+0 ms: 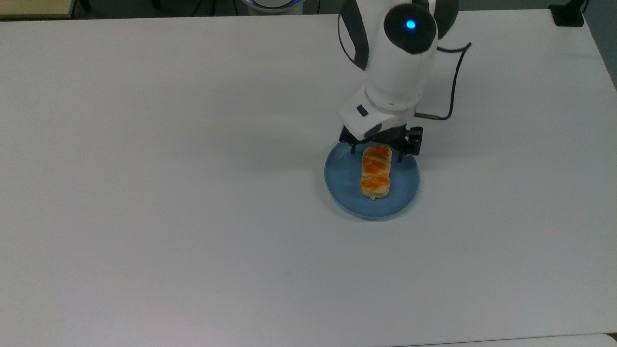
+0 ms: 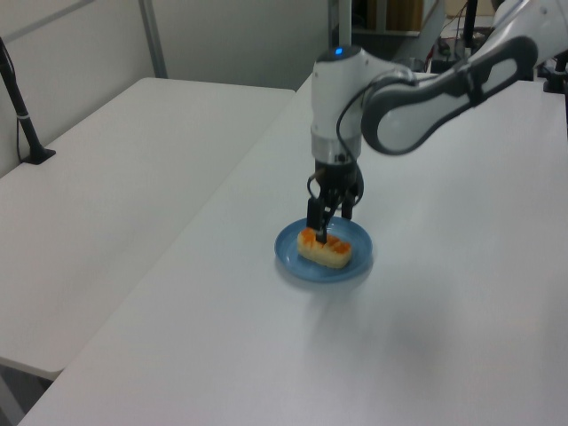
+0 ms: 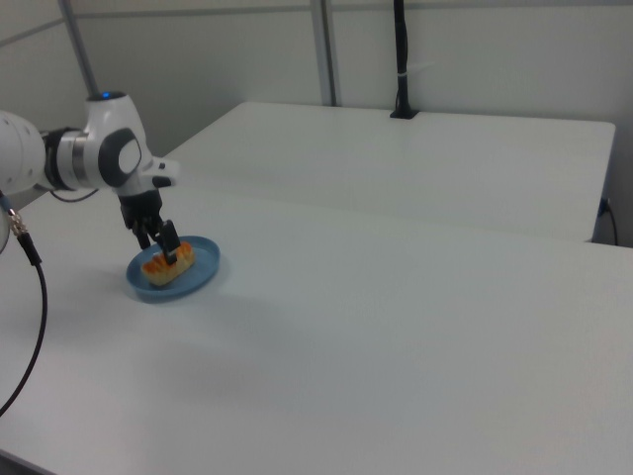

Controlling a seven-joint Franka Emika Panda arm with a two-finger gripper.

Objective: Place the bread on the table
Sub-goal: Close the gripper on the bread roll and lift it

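Observation:
The bread, a pale-tan loaf with orange-glazed bumps, lies on a round blue plate on the white table. My gripper is open and hangs low over the loaf's end nearest the arm, one finger on each side of it with a gap between. In the left view the gripper stands just above the bread and plate. The right view has the gripper over the bread on the plate.
A black cable loops from the arm's wrist over the table. A black clamp sits at the top view's upper right corner. A second white table with a black post adjoins in the left view.

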